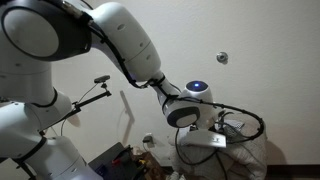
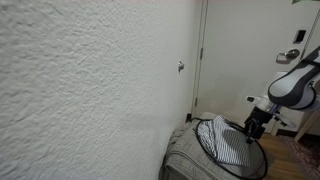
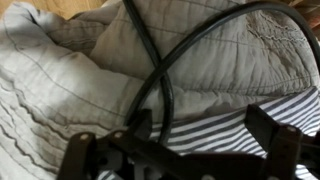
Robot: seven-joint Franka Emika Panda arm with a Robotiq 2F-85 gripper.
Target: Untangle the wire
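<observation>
Nearest the lens in the wrist view we note the black two-fingered gripper (image 3: 175, 142), jaws spread wide, nothing clasped between them. Just beyond it lies the long thin black wire (image 3: 160, 70). Two strands cross each other on a pale grey quilted fabric cover (image 3: 60, 70), one sweeping in an arc toward the upper right, and the lower run passes onto a grey-and-white striped cloth (image 3: 220, 125)

In an exterior view the wire (image 1: 260, 120) forms a wide loop beside the gripper, at the end of the glossy white robot arm (image 1: 120, 40). A stiff thin black rod with a small camera (image 1: 90, 95) stands apart from it. In an exterior view the striped cloth (image 2: 232, 145) rests on top of the quilted cover (image 2: 185, 155), with the loop lying around it

Room: a rough white textured wall (image 2: 90, 90) bearing a small round metal fitting (image 2: 180, 67), a white door (image 2: 240, 50), and a strip of brown floor (image 2: 305, 155)
</observation>
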